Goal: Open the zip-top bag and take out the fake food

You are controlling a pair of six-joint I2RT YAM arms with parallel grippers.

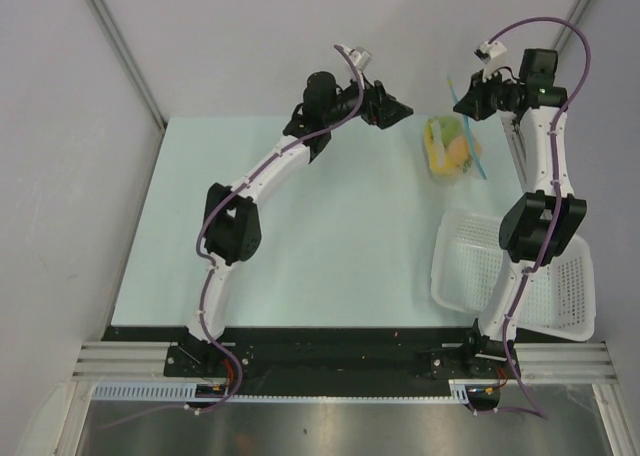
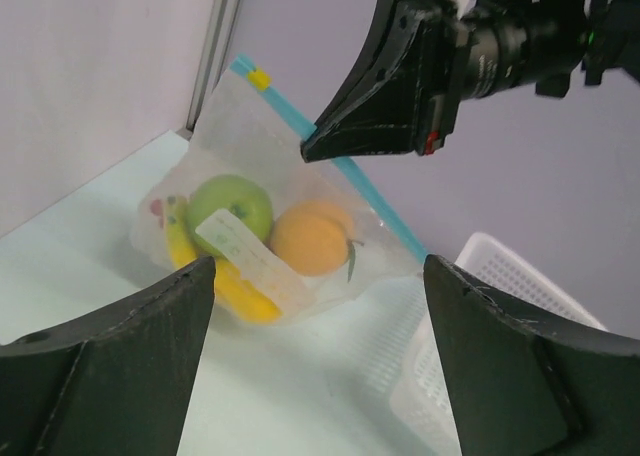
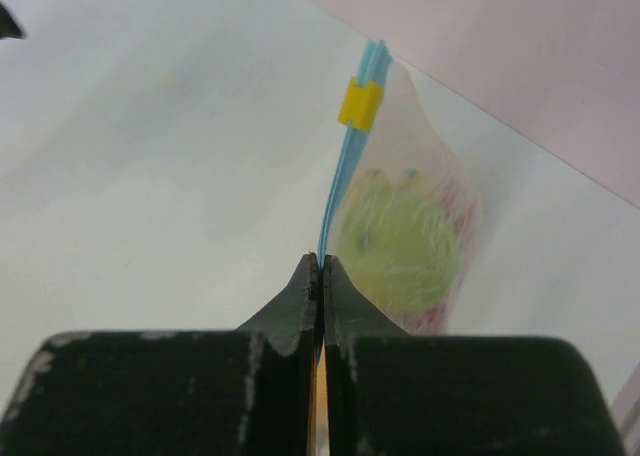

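Pinching the blue zip strip (image 3: 343,181) edge-on, right end effector (image 3: 322,272) has both pads pressed together with only the strip between them. Yellow slider (image 3: 360,103) sits on the strip past the pinch, toward 12 o'clock in the right wrist view. In the top view the right end effector (image 1: 468,104) is at 12 o'clock of the zip-top bag (image 1: 450,148), gripping its upper edge.

Left end effector (image 2: 318,268) is spread wide and holds nothing. In the top view it hovers at about 10 o'clock of the bag, near but apart from it, tips pointing toward 3 o'clock.

The bag hangs at 2 o'clock over the pale desk (image 1: 320,236), close to the far edge. Its lower part hangs clear of the desk and the strip edge is held up. The mouth looks closed where it is visible.

Fake food is all inside the bag:
- green apple (image 2: 236,202) at 9 o'clock
- orange (image 2: 308,241) at 3 o'clock of the apple, touching or nearly touching it
- banana (image 2: 243,294) below both
- a reddish piece at the bag's 9 o'clock edge, too blurred to name

White label (image 2: 247,257) shows on the bag front. White perforated basket (image 1: 470,266) lies at 5 o'clock on the desk, just at 6 o'clock of the bag, with the right arm crossing over it.
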